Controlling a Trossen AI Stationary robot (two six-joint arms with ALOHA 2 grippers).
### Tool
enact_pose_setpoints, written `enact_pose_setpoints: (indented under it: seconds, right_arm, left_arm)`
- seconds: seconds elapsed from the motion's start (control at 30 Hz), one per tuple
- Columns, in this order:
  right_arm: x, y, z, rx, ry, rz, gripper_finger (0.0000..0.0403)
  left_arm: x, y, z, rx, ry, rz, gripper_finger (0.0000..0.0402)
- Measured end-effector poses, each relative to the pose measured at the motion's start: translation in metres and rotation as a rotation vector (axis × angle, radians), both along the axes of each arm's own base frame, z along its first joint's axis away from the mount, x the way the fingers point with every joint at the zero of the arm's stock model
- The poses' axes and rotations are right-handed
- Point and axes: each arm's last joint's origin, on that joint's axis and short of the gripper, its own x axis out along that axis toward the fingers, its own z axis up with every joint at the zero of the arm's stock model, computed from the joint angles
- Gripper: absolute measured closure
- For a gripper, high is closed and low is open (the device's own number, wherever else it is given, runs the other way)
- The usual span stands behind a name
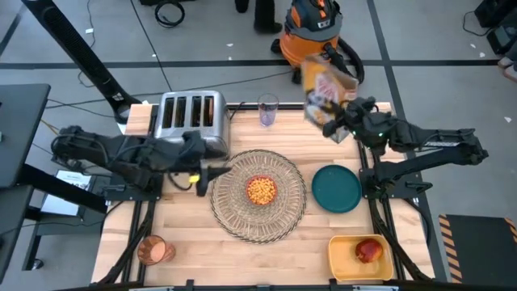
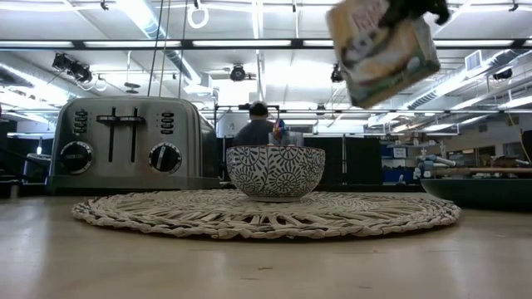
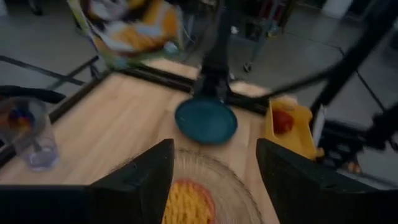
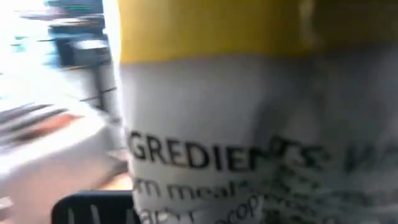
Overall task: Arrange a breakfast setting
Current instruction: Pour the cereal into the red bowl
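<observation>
1. The round straw mat [image 1: 258, 195] lies in the middle of the counter [image 1: 194, 242] and serves as the landmark here.
2. A patterned bowl [image 1: 260, 190] sits at the centre of the mat, filled with yellow-orange cereal.
3. The left pincer [image 1: 212, 171] hovers at the mat's left edge, close to the bowl; its two dark fingers [image 3: 142, 177] stand apart and grasp nothing.
4. The right pincer [image 1: 346, 121] is raised above the counter, behind and to the right of the mat, clenched on a cereal box [image 1: 327, 87]. In the low view the box [image 2: 382, 48] hangs tilted, well above the bowl and to its right.
5. The dark teal plate [image 1: 336, 188] lies flat just right of the mat, bare.
6. A yellow tub [image 1: 359, 256] stands in front and to the right of the mat, with a red apple [image 1: 369, 250] inside.
7. An amber cup [image 1: 152, 250] stands in front and to the left of the mat, near the counter's corner.
8. The chrome toaster [image 1: 192, 120] stands behind the mat on its left.
9. A clear glass [image 1: 268, 111] stands behind the mat, right of the toaster.
</observation>
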Motion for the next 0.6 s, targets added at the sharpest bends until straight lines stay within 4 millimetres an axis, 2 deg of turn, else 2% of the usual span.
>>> enact_pose_setpoints:
  seconds: [0.07,0.23,0.4,0.6]
  right_arm:
    - [0.002,-0.002,-0.01,-0.01,-0.01,-0.136,0.0391]
    - [0.009,-0.011,-0.041,-0.004,-0.033,-0.339,0.0392]
    - [0.018,-0.025,-0.075,0.018,-0.025,-0.45,0.0392]
    - [0.018,-0.045,-0.105,0.046,0.025,-0.544,0.0389]
  left_arm:
    - [-0.004,-0.006,0.0,0.009,0.009,-0.021,0.0175]
    - [-0.008,-0.017,0.001,0.01,0.002,-0.066,0.0184]
    - [-0.011,-0.025,0.0,0.033,0.01,-0.112,0.0184]
    - [-0.013,-0.03,0.0,0.047,0.014,-0.141,0.0184]
